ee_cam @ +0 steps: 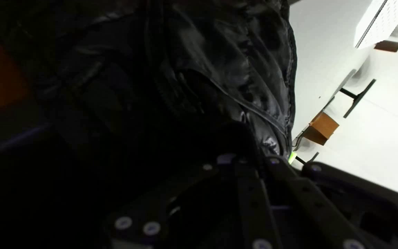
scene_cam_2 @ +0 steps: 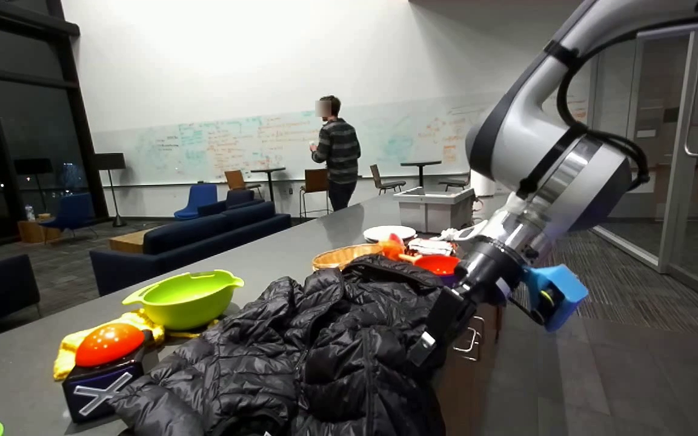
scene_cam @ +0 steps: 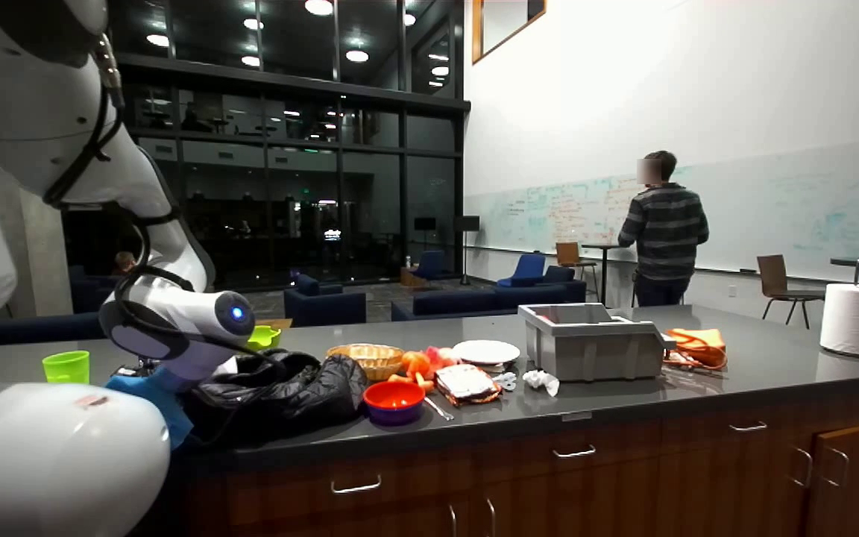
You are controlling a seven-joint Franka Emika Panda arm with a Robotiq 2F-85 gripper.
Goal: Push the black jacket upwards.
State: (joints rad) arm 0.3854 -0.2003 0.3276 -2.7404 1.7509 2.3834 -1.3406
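The black jacket (scene_cam: 303, 391) is a quilted puffer lying bunched on the grey counter. In an exterior view it (scene_cam_2: 325, 345) spreads toward the camera and hangs over the counter's front edge. In the wrist view it (ee_cam: 233, 52) fills the upper middle, dark and close. My gripper (scene_cam_2: 426, 346) points down at the jacket's front side, at the counter edge, and its tips seem to touch the fabric. Its fingers (ee_cam: 250, 160) look drawn together in the wrist view. The picture is too dark to tell whether fabric is between them. A blue-covered wrist part (scene_cam_2: 558, 297) hides the gripper elsewhere.
A red bowl (scene_cam: 394, 403), wicker basket (scene_cam: 366, 360), white plate (scene_cam: 486, 350) and grey bin (scene_cam: 593, 350) stand beyond the jacket. A green bowl (scene_cam_2: 191, 300), black box with orange dome (scene_cam_2: 106, 369) and green cup (scene_cam: 66, 367) stand beside it. The counter (scene_cam: 593, 414) ends at the front.
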